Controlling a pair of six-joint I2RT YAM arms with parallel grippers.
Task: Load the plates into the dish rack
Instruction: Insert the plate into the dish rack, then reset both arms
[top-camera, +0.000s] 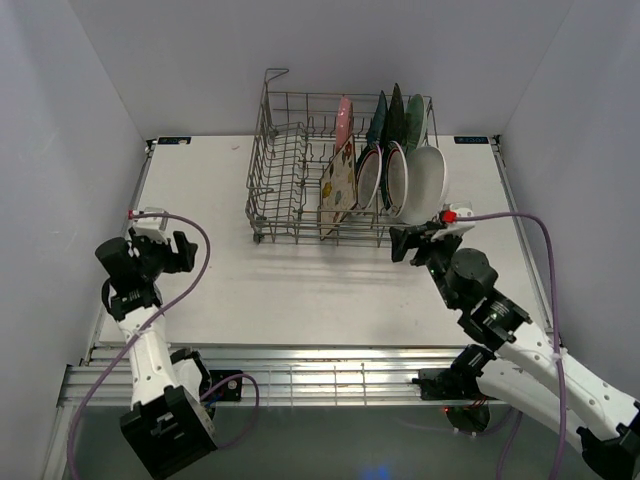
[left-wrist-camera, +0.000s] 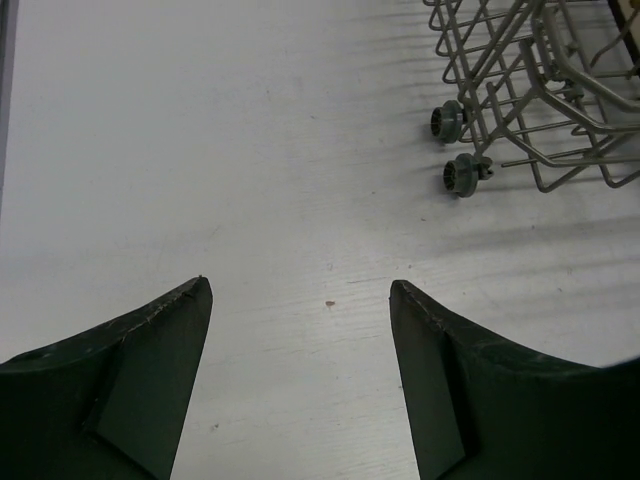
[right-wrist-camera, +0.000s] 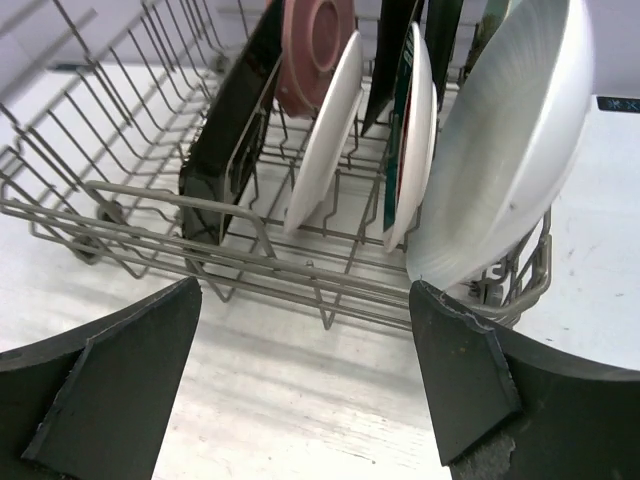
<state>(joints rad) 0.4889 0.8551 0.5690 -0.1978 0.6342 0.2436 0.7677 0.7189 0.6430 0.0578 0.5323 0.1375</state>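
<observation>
left gripper (top-camera: 178, 250) sits at the middle left of the overhead view, fingers spread wide with nothing between them, just bare table (top-camera: 300, 290) under it. the dish rack (top-camera: 285, 185) is in the upper centre of the frame, and the plates (top-camera: 385, 170) all stand on edge, packed into its right half. a big white plate (top-camera: 428, 180) leans at the far right end. right gripper (top-camera: 405, 245) is just below the rack's near right corner, fingers apart and holding nothing, facing the plates.
</observation>
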